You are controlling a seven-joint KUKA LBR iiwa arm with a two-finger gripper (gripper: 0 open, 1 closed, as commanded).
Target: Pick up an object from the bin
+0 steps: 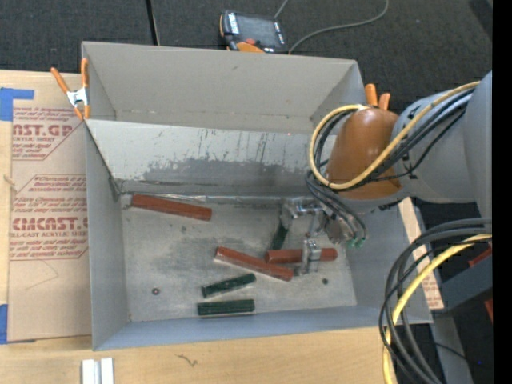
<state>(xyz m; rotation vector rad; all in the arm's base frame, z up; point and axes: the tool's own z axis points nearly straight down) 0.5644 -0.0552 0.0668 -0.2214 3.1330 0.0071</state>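
Red-brown short bar [286,256] lies on the right floor of the bin [104,238], directly beneath the end effector [309,250]; apart or together, cannot tell. Dark green stick [279,237] just left.

Floor: dark grey carpet [64,6] spans the top of the view and continues down the right side.
Stand: a thin black pole [149,10] crosses the carpet at upper left.
Device: a small black box with orange trim [252,32] lies on the carpet, top centre.
Cable: a pale cable [336,30] curves from the box toward upper right.
Counter: light wood counter [240,358] along the bottom edge.
Light: even and soft across the carpet.
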